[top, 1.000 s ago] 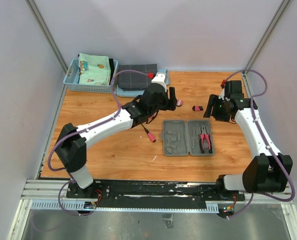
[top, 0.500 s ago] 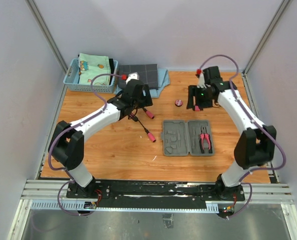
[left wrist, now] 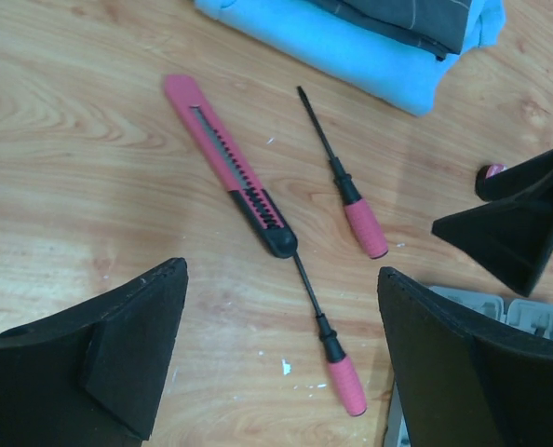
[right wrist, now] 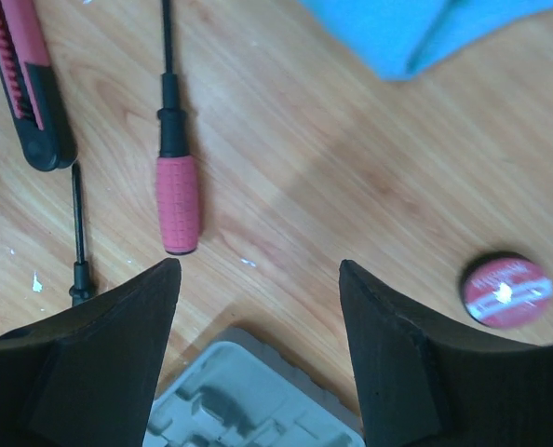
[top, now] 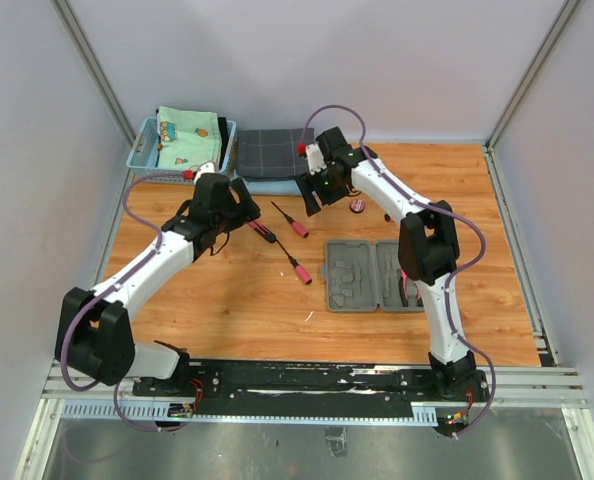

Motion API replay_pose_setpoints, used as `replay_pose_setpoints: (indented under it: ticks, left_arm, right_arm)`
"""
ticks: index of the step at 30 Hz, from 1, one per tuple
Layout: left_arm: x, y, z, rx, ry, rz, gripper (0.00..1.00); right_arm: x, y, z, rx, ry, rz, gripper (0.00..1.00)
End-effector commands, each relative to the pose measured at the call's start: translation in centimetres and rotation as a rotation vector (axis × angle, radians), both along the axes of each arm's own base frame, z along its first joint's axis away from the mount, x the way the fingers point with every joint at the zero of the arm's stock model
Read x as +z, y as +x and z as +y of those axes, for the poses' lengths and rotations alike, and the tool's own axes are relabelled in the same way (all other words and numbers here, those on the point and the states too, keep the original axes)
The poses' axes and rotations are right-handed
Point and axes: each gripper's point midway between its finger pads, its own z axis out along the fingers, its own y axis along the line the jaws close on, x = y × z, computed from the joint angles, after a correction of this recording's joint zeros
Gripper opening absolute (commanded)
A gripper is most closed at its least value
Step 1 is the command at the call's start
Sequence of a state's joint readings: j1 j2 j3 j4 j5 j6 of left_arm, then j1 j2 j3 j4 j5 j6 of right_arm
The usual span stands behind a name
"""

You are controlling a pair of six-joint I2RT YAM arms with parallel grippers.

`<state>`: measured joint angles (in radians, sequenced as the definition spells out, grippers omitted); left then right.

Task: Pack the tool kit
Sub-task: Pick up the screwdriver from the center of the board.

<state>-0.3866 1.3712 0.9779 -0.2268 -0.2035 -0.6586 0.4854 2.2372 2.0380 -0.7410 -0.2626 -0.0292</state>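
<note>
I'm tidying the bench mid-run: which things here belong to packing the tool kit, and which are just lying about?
For the job: grey case, pink knife, far screwdriver, near screwdriver, round tape.
Lying about: light blue basket holding a printed cloth, dark checked cloth, blue cloth under it.

Grey case lies open and flat, moulded slots up, its right half partly hidden. To its left lie the pink-and-black knife, the upper screwdriver beside it, and the lower screwdriver, tip at the knife's black end. Round tape lies flat beyond the case, apart.
</note>
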Motion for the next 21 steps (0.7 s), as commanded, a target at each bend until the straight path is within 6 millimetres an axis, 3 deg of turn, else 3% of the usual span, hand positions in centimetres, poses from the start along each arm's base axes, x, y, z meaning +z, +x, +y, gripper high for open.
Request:
replay_pose_setpoints:
  ticks: [1, 8, 15, 21]
  left_arm:
    - [1.0, -1.0, 1.3, 0.016, -0.046, -0.033, 0.88]
    - [1.1, -1.9, 2.3, 0.023, -0.068, -0.050, 0.99]
    - [1.0, -2.3, 2.5, 0.027, -0.088, -0.046, 0.99]
    - [1.0, -2.5, 2.6, 0.027, -0.102, -0.047, 0.99]
  right_arm:
    - [0.4, -0.9, 3.0, 0.121, 0.033, -0.016, 0.71]
    - [-2.5, -3.1, 6.3, 0.256, 0.027, 0.018, 0.72]
    - [-4.9, -3.3, 7.1, 0.291, -0.039, 0.022, 0.71]
    - [-6.0, -2.3, 7.0, 0.285, -0.144, -0.040, 0.64]
